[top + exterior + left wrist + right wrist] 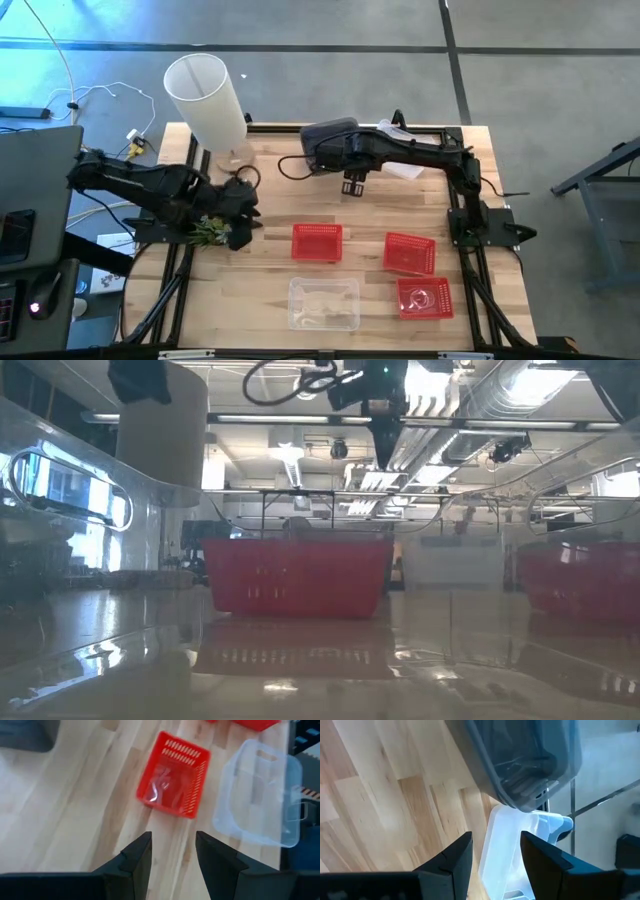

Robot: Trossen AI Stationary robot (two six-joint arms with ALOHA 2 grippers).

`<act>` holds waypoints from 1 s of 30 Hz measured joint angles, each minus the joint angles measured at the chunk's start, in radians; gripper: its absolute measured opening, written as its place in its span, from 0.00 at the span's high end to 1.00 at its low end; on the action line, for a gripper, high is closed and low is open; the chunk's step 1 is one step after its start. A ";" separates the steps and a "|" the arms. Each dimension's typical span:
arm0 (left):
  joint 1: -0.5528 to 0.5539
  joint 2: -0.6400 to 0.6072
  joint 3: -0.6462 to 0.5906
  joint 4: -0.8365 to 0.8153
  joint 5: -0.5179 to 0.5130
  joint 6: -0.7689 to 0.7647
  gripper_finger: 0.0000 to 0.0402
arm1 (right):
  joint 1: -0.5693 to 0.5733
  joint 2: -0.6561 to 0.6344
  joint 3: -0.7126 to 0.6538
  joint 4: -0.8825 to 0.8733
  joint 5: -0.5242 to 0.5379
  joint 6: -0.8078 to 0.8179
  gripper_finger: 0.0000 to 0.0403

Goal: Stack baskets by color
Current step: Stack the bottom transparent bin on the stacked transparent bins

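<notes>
Your left end effector (172, 857) hangs open by the counter's (260, 290) left edge, your right end effector (353, 186) open near the far edge. Red baskets (317, 242) and a clear basket (323, 303) sit toward the near edge. They're light, slick plastic; pinch a rim wall.

Red mesh plastic baskets (317, 242) on a glossy pale wood table (260, 290).
</notes>
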State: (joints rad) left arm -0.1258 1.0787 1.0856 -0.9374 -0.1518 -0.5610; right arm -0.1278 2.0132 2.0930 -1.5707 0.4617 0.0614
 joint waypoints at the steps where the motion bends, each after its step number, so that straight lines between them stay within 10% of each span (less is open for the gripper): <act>1: -0.022 0.005 0.000 0.019 -0.012 -0.010 0.65 | 0.000 -0.008 0.000 0.000 0.000 0.007 0.62; 30: -0.270 0.434 0.000 0.558 -0.045 0.172 0.65 | 0.000 -0.145 0.000 0.042 0.103 0.088 0.62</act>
State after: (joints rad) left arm -0.3954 1.5122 1.0858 -0.3798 -0.1969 -0.3885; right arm -0.1280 1.8687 2.0930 -1.5284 0.5648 0.1497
